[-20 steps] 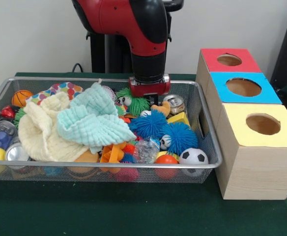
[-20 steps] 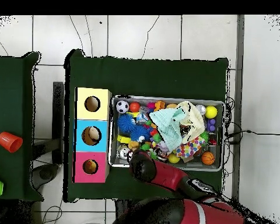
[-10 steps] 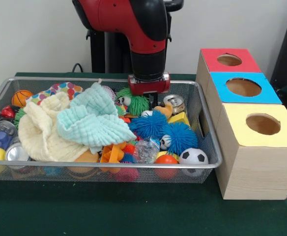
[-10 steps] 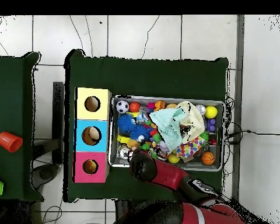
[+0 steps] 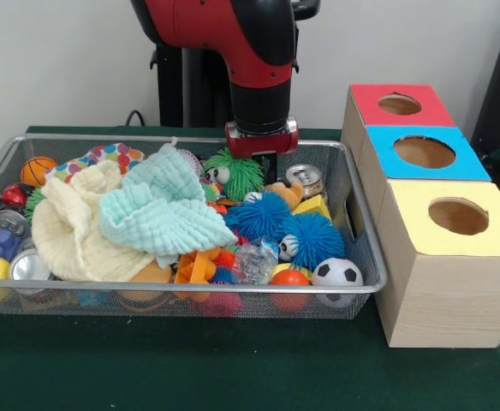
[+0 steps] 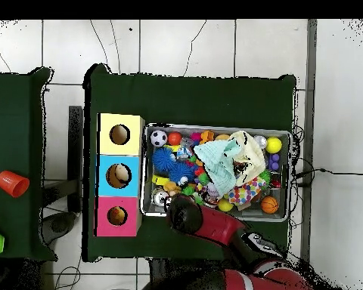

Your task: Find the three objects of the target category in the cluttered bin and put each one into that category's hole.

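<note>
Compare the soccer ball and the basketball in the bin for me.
The soccer ball is white with black patches; the basketball is orange with dark seams. In the front view the soccer ball sits at the bin's near corner, next to the boxes, while the basketball sits at the opposite far corner, beside the cloths. Both are small toy balls lying uncovered.

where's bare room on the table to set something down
Free: the green table strip in front of the wire bin and the boxes. Crowded: the bin itself, packed with cloths and toys under the gripper.

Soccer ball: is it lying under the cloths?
No, the soccer ball sits uncovered at the bin's front corner, apart from the cloths.
</note>
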Robot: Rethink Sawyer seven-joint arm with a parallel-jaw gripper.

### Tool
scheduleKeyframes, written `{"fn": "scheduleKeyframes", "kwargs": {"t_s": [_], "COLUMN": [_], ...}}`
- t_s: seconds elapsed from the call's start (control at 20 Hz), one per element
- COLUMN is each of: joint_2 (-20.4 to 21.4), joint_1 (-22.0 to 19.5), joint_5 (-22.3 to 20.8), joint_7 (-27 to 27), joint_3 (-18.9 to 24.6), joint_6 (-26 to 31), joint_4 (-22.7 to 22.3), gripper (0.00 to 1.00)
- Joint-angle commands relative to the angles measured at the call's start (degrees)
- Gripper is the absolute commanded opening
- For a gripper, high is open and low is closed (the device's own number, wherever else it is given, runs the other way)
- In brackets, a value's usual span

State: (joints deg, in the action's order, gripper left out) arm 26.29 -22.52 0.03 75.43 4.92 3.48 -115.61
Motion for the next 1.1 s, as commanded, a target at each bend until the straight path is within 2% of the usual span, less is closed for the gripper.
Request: {"fn": "scheduleKeyframes", "kwargs": {"t_s": [0.05,0.35,1.1], "joint_2": [1.9,2.9,4.1], "joint_1": [0.0,-0.3,-0.3], "joint_5": [3.9,4.5,5.1], "joint_7": [11.0,11.0,11.0], "joint_3": [0.3,0.6,0.7], "joint_6": [7.2,10.7,15.4], "joint_4": [5.8,6.2,7.7], "gripper": [0.00,0.00,0.00]}}
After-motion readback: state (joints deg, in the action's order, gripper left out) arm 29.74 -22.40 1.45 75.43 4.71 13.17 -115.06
